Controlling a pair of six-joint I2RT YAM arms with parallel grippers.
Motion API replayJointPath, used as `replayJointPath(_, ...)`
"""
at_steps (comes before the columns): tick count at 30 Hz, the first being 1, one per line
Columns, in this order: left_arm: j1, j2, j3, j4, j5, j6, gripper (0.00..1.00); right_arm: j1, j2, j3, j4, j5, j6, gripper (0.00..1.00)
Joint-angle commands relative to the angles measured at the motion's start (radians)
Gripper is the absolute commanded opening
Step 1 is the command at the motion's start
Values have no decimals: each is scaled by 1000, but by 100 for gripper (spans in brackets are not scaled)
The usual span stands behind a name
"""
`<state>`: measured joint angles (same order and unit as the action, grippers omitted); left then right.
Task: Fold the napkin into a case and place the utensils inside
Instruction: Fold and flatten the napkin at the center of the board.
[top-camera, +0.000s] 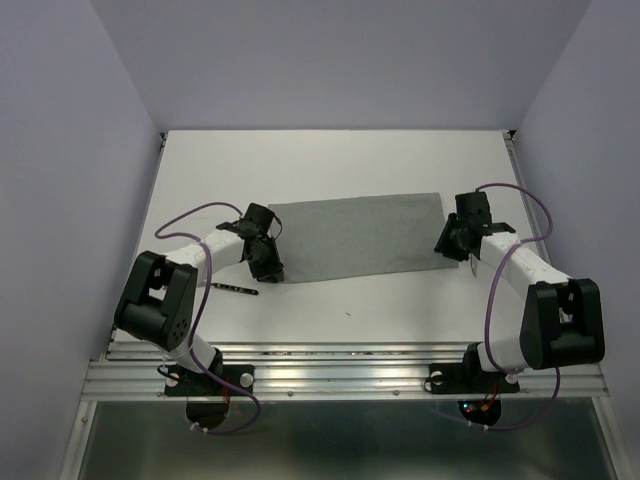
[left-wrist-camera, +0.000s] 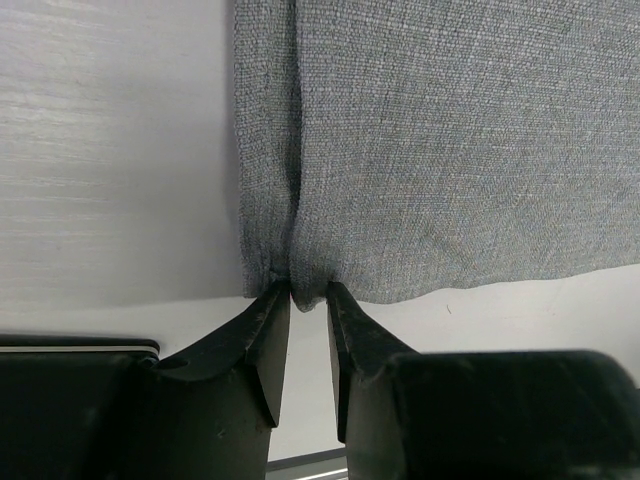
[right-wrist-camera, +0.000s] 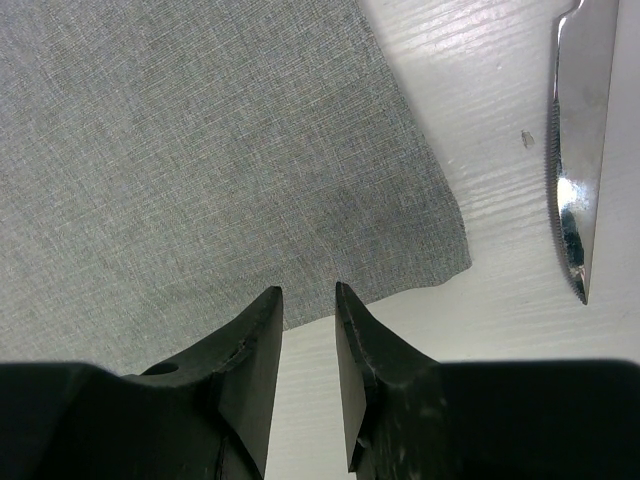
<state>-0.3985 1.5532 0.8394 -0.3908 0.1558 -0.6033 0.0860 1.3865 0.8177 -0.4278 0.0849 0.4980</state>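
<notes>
The grey napkin (top-camera: 360, 238) lies folded into a wide flat oblong mid-table. My left gripper (top-camera: 268, 268) is at its near left corner. In the left wrist view the gripper (left-wrist-camera: 308, 292) is partly open at a small pucker of the napkin (left-wrist-camera: 450, 150) edge, and a crease runs up from the tips. My right gripper (top-camera: 447, 240) is at the napkin's right end. Its tips (right-wrist-camera: 307, 292) stand open over the napkin (right-wrist-camera: 200, 150) edge with nothing between them. One of the utensils, a serrated knife blade (right-wrist-camera: 575, 150), lies just right of the cloth. A dark-handled utensil (top-camera: 235, 289) lies by the left arm.
The white table (top-camera: 330, 160) ends in a metal rail (top-camera: 340, 365) at the near side, where both arm bases are bolted. Lilac walls close in the left, right and far sides.
</notes>
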Motion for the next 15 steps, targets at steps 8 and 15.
replayJointPath(8,-8,4,7,0,-21,5,31,3,-32,-5,-5,-2,7,33)
replayJointPath(15,-8,-18,35,-33,-45,10,8,3,-30,-3,-5,-4,7,33)
